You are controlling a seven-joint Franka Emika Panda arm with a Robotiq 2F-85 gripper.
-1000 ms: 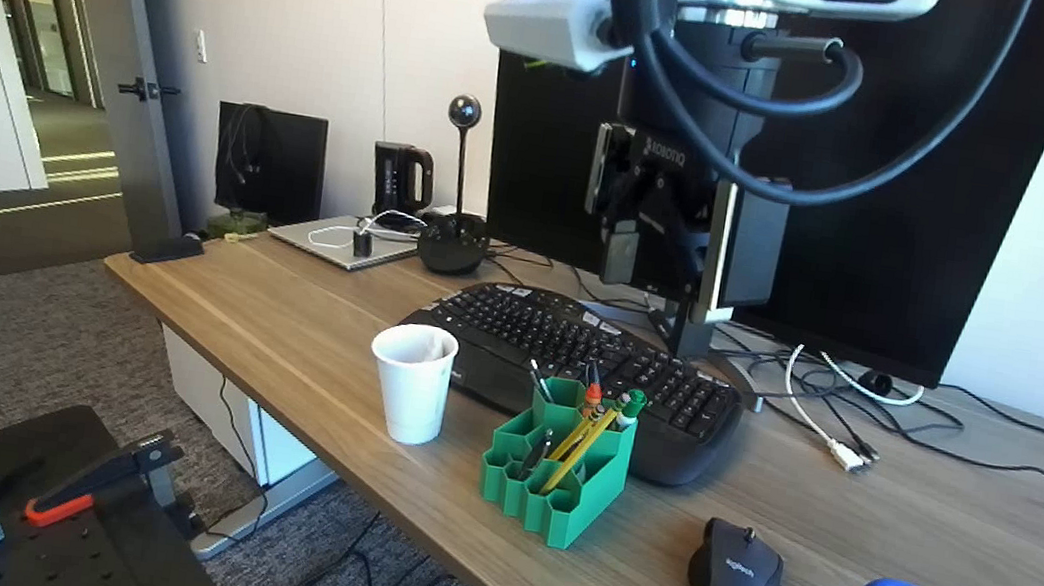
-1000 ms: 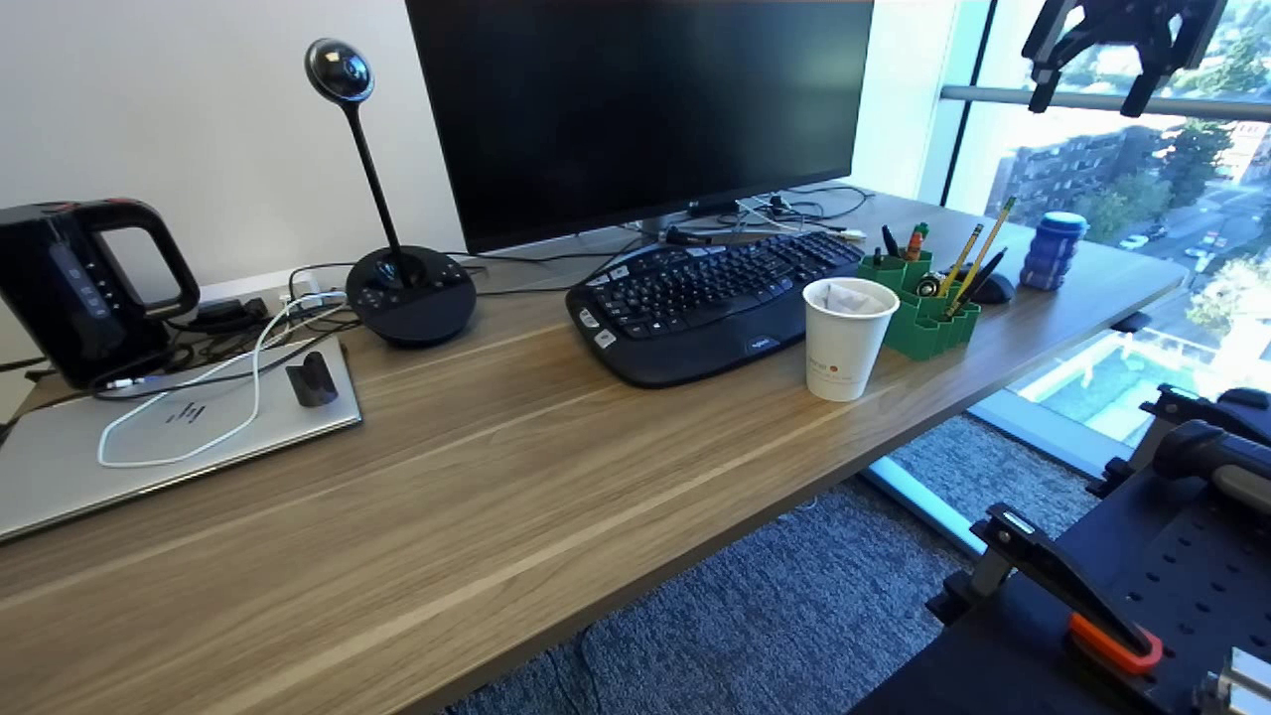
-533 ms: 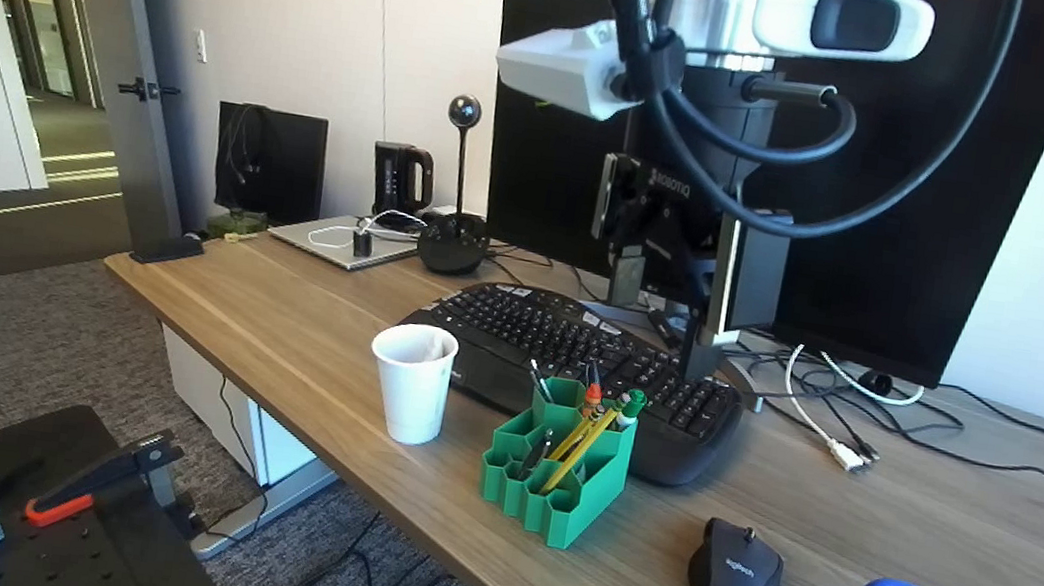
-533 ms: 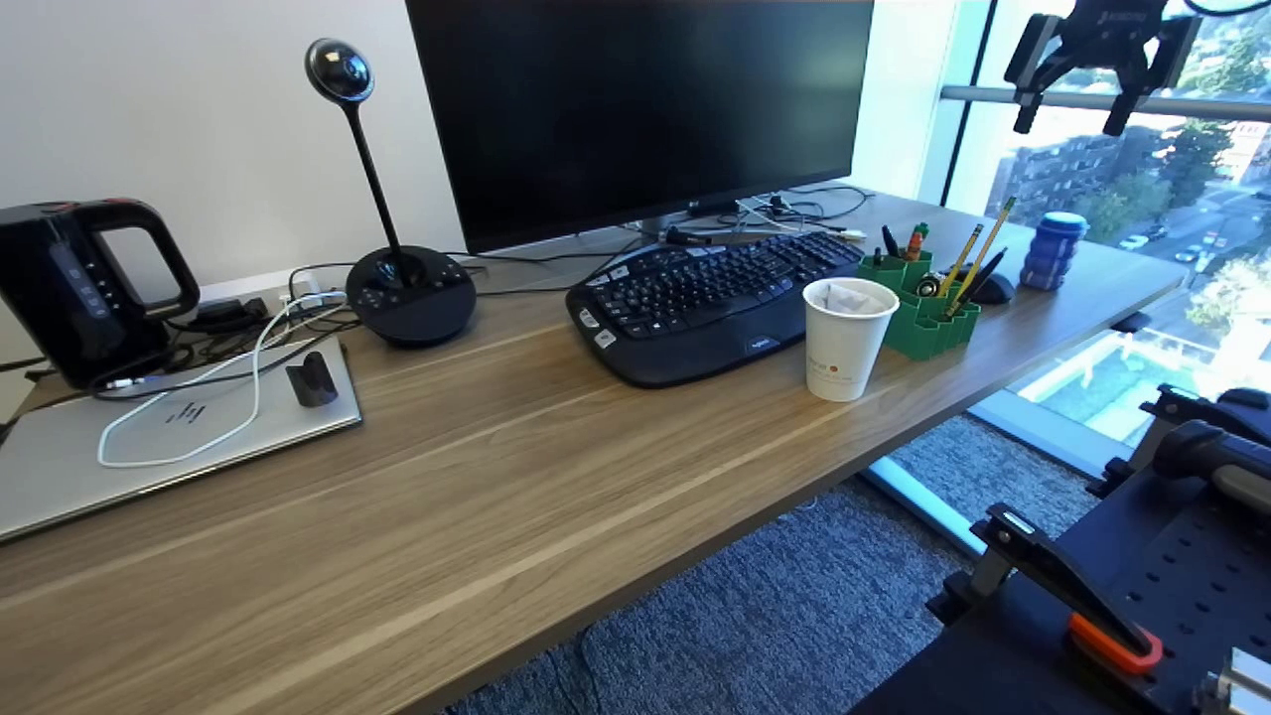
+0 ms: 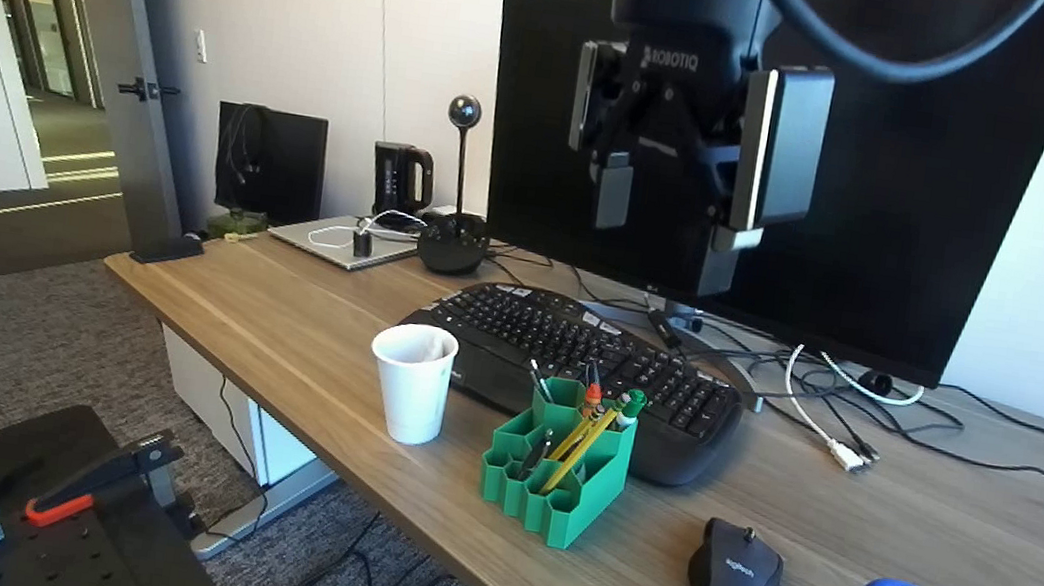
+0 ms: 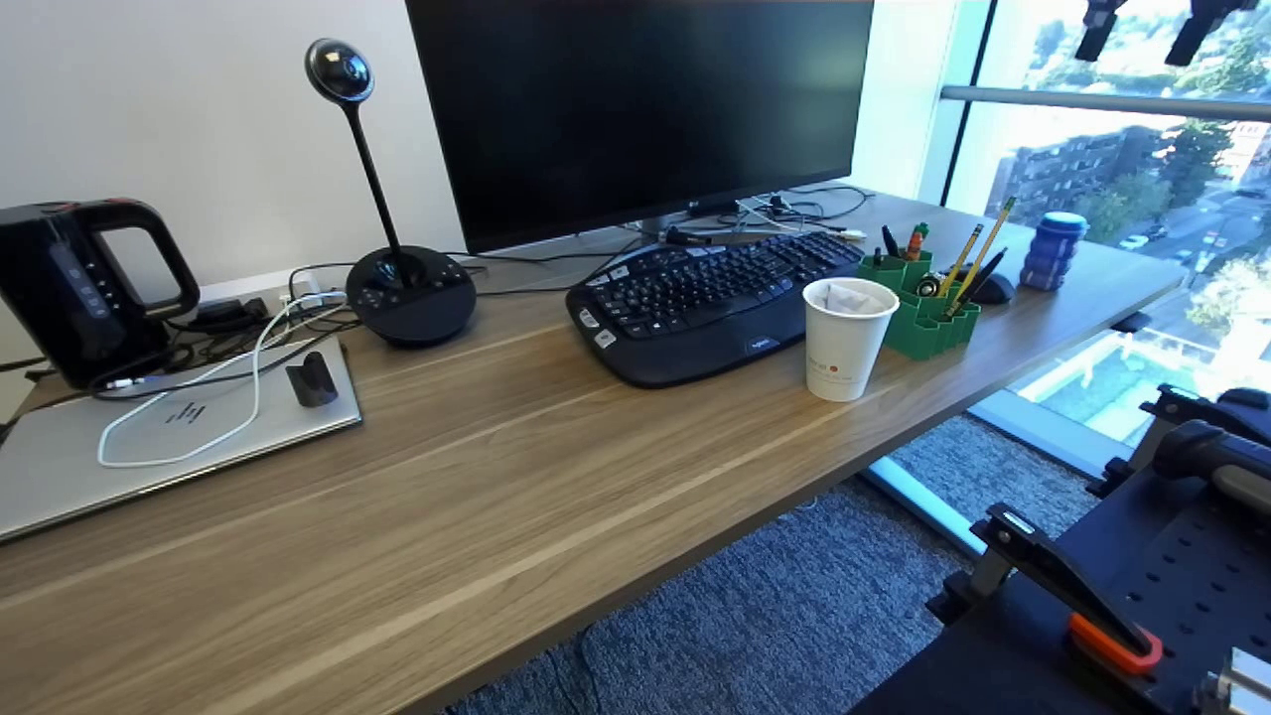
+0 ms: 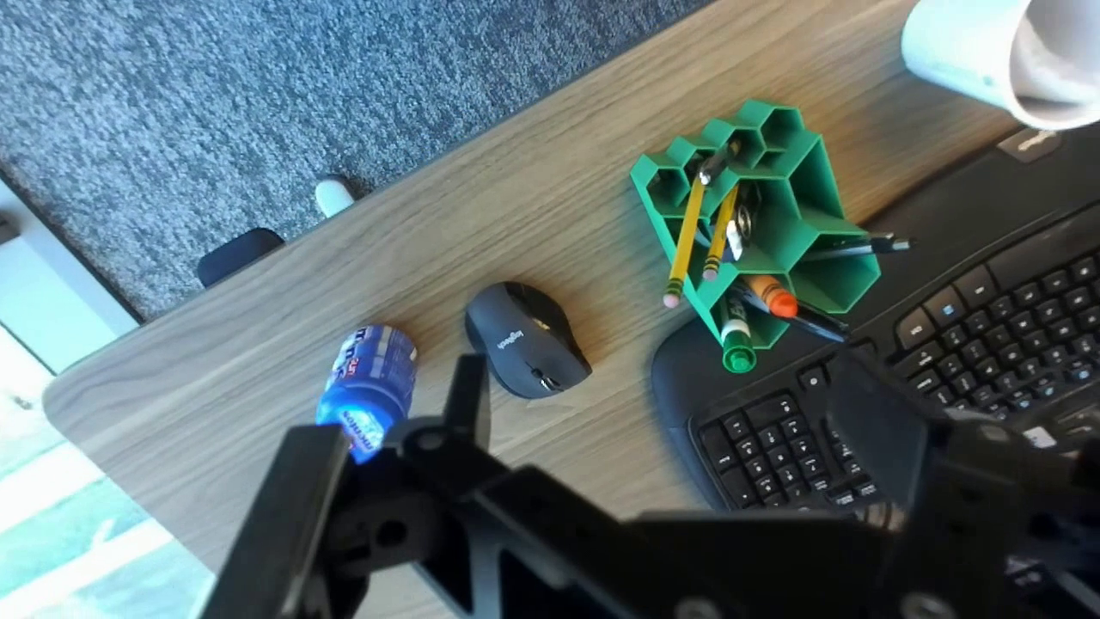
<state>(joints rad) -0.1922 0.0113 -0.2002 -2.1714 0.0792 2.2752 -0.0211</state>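
Note:
My gripper [image 5: 665,233] is open and empty, held high above the desk in front of the monitor. Its fingertips also show at the top right of an exterior view [image 6: 1140,48]. In the wrist view the fingers [image 7: 876,421] stand wide apart over the keyboard's end and the bare wood. The black keyboard [image 7: 773,447] lies below. A green honeycomb pen holder [image 7: 786,215] with pencils, pens and markers stands beside it. A dark mouse [image 7: 524,340] and a blue gum bottle [image 7: 371,378] lie beyond the gripper's left finger in that view. The gripper touches nothing.
A white paper cup [image 5: 414,385] stands near the desk's front edge, beside the pen holder. The large monitor [image 6: 645,109] stands behind the keyboard, with cables around its base. A webcam on a stand [image 6: 407,288], a kettle [image 6: 79,288] and a laptop [image 6: 218,422] are farther along.
My gripper first dipped slightly, then rose and swung nearer one camera; in the exterior view with the window it moved up and right, mostly out of frame. The desk objects stayed put.

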